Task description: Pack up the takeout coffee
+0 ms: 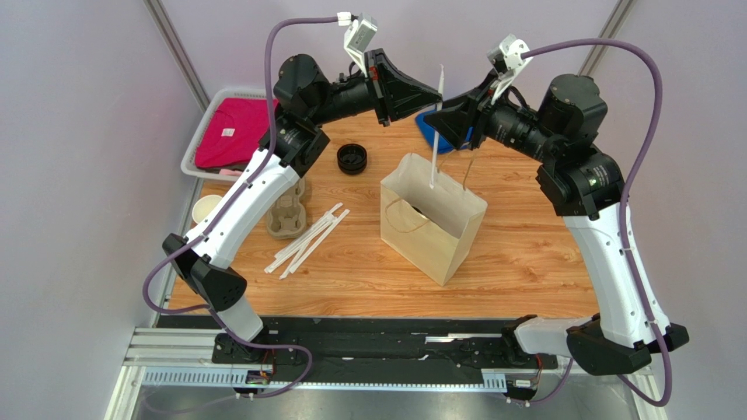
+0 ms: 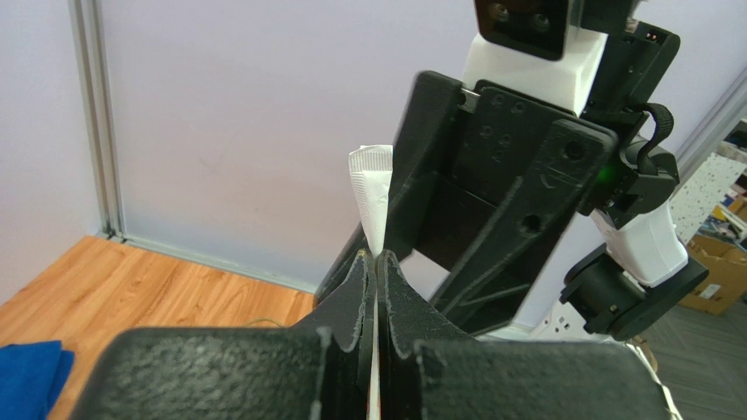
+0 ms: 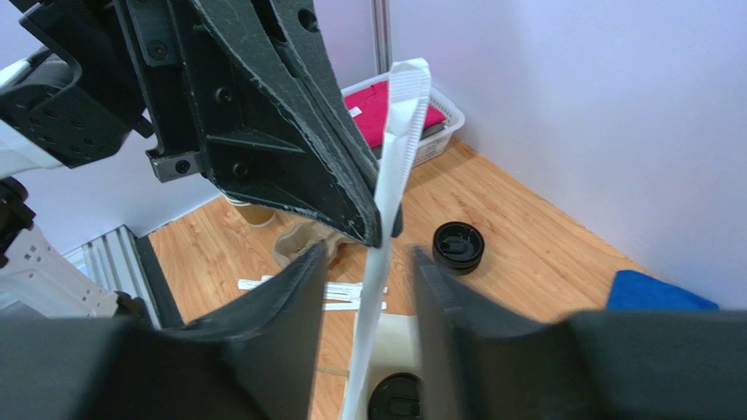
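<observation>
1. Along the near edge of the table: a black rail carrying both arm bases.
2. Left of centre, towards the near edge: loose straws in white wrappers, lying in a slanted bundle.
3. Centre of the table: a tan paper bag, upright, mouth open.
4. Inside that bag, at the bottom: the takeout coffee. Only its round black lid shows, seen from the right wrist.
5. Near the left edge: a pulp cup carrier, with a lidless paper cup just beyond it at the edge itself.
6. Above the bag: a wrapped straw, held nearly upright, its lower end hanging above the bag's mouth.
7. Left gripper: jaws pressed together on the wrapped straw, which rises out above the fingertips.
8. Right gripper: jaws spread, the straw running down through the gap; whether either finger touches it I cannot tell. It grips nothing.
9. Far half, left of centre: a loose black lid lying flat on the wood.
10. Far edge, near the middle: a blue cloth.
11. Far left corner: a white basket holding a red cloth.
</observation>
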### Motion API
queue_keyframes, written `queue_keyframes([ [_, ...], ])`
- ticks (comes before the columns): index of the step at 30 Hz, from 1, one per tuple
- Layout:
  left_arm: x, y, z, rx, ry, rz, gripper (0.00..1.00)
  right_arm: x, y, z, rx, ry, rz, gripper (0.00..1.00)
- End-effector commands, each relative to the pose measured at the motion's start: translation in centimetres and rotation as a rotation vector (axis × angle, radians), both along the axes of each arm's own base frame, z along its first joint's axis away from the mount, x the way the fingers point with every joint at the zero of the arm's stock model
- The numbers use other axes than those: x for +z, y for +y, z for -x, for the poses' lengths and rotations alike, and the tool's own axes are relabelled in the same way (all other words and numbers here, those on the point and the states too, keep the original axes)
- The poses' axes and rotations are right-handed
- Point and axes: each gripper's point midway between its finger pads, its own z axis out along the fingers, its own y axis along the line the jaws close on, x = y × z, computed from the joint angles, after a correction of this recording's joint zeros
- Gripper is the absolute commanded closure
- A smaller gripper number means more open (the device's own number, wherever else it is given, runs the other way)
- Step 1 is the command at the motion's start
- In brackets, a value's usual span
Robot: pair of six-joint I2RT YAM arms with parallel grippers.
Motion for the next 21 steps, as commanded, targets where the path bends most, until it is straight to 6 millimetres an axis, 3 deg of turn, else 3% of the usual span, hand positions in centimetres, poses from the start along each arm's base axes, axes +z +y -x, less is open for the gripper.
queue_keyframes([
  [1,3.2,1.4,2.7,-0.036,-0.052,0.074,1.00,1.9,0.1,0.1,-0.013,-0.072,-0.018,0.75],
  [4,2.8,1.4,2.6,-0.034,-0.034,0.058,0.99,1.4,-0.2,-0.2,-0.042,-0.070,0.008,1.00],
  [5,2.3,1.3,2.4,-0.031,-0.019,0.039,0.77,1.2,-0.4,-0.4,-0.058,-0.063,0.014,1.00],
  [7,1.3,1.5,2.0,-0.013,0.012,0.003,0.48,0.5,-0.7,-0.3,-0.063,-0.063,0.049,1.00],
  [8,1.3,2.0,1.8,0.008,0.000,-0.007,0.22,-0.3,-0.7,-0.4,-0.059,-0.059,0.072,1.00],
  [9,1.0,2.7,1.1,0.038,0.001,-0.020,0.13,-0.8,-0.9,0.0,-0.059,-0.051,0.084,1.00],
  [11,-0.3,3.9,0.2,0.080,0.017,-0.059,0.07,-2.2,-0.9,0.0,-0.052,-0.036,0.110,1.00],
  [12,-0.8,5.1,-0.9,0.117,0.023,-0.071,0.07,-4.0,-0.8,0.1,-0.045,-0.007,0.128,1.00],
  [14,-2.4,6.5,-1.8,0.159,0.039,-0.112,0.07,-5.4,-0.7,0.3,-0.029,0.000,0.142,1.00],
  [15,-3.0,7.5,-2.6,0.192,0.040,-0.128,0.07,-7.3,-0.6,0.1,-0.020,0.020,0.164,1.00],
  [19,-5.8,10.1,-3.2,0.284,-0.046,-0.231,0.06,-11.7,0.1,-0.3,0.025,0.055,0.241,1.00],
  [21,-5.9,11.3,-3.1,0.322,-0.077,-0.254,0.05,-13.1,0.1,-0.3,0.041,0.043,0.282,1.00],
])
